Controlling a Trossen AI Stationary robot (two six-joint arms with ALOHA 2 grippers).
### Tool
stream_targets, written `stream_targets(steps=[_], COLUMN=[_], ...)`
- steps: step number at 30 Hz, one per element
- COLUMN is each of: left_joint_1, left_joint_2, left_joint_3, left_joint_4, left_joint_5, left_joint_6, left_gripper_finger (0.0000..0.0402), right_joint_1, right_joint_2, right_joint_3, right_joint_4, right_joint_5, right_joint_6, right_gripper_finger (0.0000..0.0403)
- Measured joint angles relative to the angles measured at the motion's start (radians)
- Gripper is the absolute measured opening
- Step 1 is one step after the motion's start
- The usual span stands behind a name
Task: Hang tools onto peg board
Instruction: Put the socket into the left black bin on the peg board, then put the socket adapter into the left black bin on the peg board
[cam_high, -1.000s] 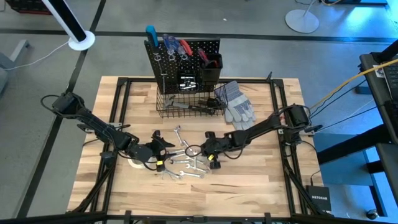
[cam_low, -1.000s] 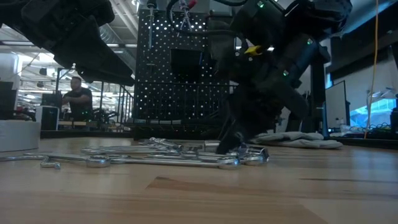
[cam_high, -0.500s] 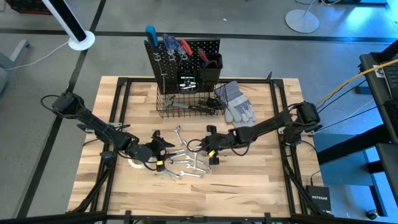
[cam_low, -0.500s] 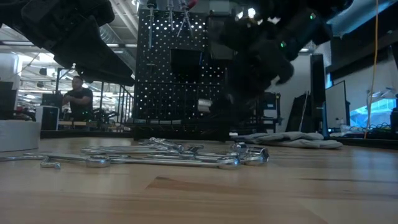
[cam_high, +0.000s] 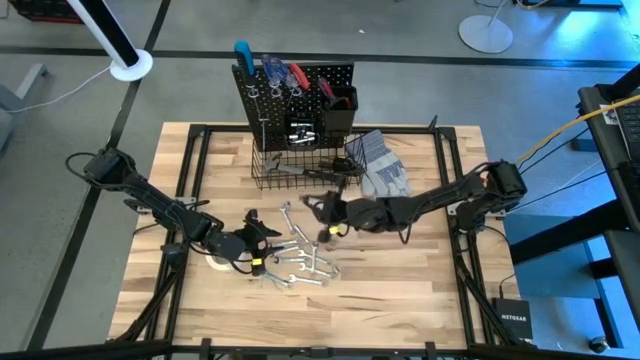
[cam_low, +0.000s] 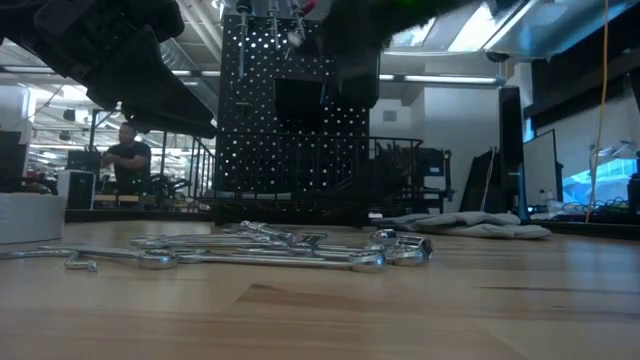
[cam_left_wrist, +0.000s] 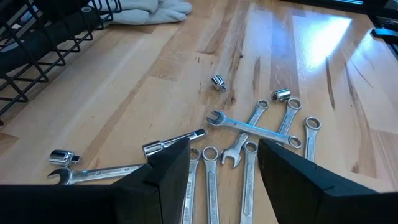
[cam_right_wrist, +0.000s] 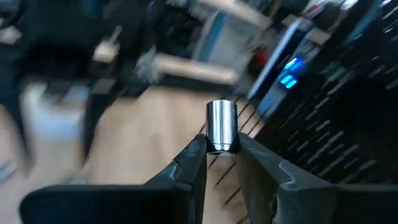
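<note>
While the peg board (cam_high: 295, 105) stands upright at the upper centre of the high view, a black perforated metal panel with red- and blue-handled tools (cam_high: 283, 73) hung along its top, two black box bins on its face and a black wire basket (cam_high: 305, 168) at its foot, most of the loose tools lie lower down, just left of centre on the pale wooden table (cam_high: 400, 280). There a heap of silver wrenches (cam_high: 298, 262) crosses itself; the left wrist view shows about eight slim, shiny open-and-ring ones (cam_left_wrist: 249, 127), three small loose sockets (cam_left_wrist: 218, 81) and a socket extension bar (cam_left_wrist: 173, 144). One grey work glove pair (cam_high: 381, 166) lies flat to the right of the basket. The right gripper (cam_high: 318, 208) is raised near the middle of the high view, just below the basket, its two fingers nipped narrowly on one short, polished cylindrical socket (cam_right_wrist: 221, 126), which stands upright between the fingertips. The left gripper (cam_high: 262, 238) sits low at the left edge of the wrench heap with its fingers part open and holding nothing, beside a white tape roll (cam_high: 215, 262).
</note>
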Motion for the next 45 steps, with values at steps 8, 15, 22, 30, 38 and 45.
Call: stream_targets(steps=[8,15,22,30,38,45], left_joint_1=[0.000,0.000,0.000,0.000,0.000,-0.001], left_joint_2=[0.000,0.000,0.000,0.000,0.000,0.000], left_joint_3=[0.000,0.000,0.000,0.000,0.000,0.000], left_joint_4=[0.000,0.000,0.000,0.000,-0.001,-0.001], left_joint_5=[0.000,0.000,0.000,0.000,0.000,0.000], left_joint_6=[0.000,0.000,0.000,0.000,-0.003,-0.012], left_gripper_finger=[0.0182,0.0182,0.0182,0.0182,0.0182,0.0182], right_joint_1=[-0.109,-0.237,-0.319,-0.322,-0.259,-0.123], right_joint_2=[0.005,0.005,0.005,0.005,-0.022,-0.127], right_joint_3=[0.134,0.172,0.172,0.172,0.173,0.173], right_joint_4=[0.061,0.059,0.043,0.002,-0.056,-0.385], right_joint_5=[0.077,0.051,-0.003,-0.020,-0.003,-0.022], right_joint_6=[-0.114,-0.114,-0.017,-0.010,-0.015,-0.019], right_gripper_finger=[0.0080,0.0081,0.0082,0.0151,0.0204,0.0206])
